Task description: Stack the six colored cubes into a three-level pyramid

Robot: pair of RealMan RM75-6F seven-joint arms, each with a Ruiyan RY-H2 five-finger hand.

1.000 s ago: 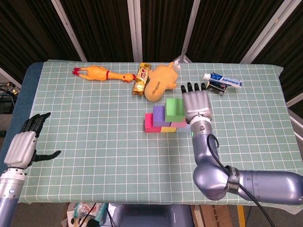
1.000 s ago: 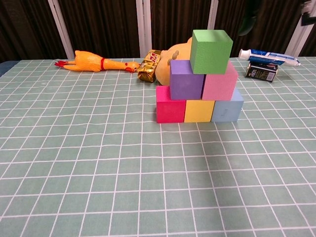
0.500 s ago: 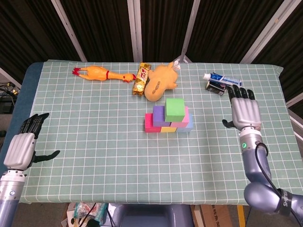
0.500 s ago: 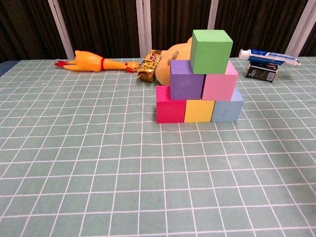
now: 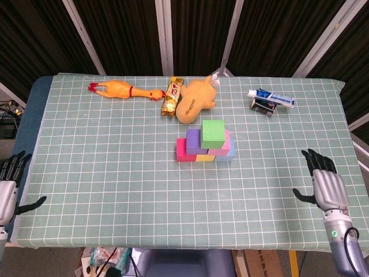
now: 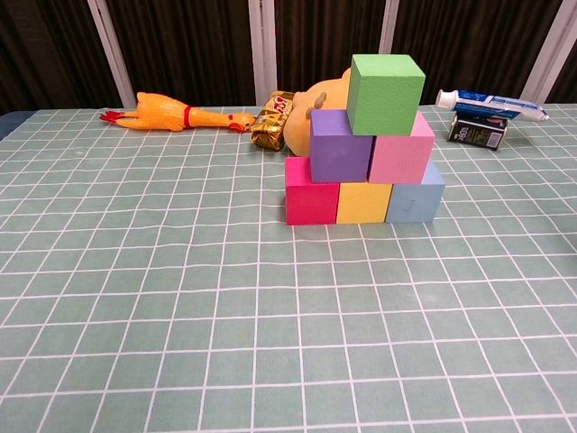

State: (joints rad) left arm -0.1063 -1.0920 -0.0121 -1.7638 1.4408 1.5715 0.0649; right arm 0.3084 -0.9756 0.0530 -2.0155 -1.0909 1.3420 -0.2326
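At the near corners of the table [image 5: 115, 219], the left hand [image 5: 7, 193] and right hand [image 5: 327, 187] are seen with fingers spread, nothing held, both well apart from the cubes. Open green cloth is left across the near half. At the middle, the pyramid is stacked: red cube [image 6: 311, 190], yellow cube [image 6: 363, 202] and blue cube [image 6: 416, 199] below, purple cube [image 6: 340, 145] and pink cube [image 6: 402, 155] above, green cube [image 6: 386, 81] on top. Along the far edge, a rubber chicken [image 5: 121, 89], candy bar [image 5: 172, 96] and toothpaste [image 5: 272, 97] are laid.
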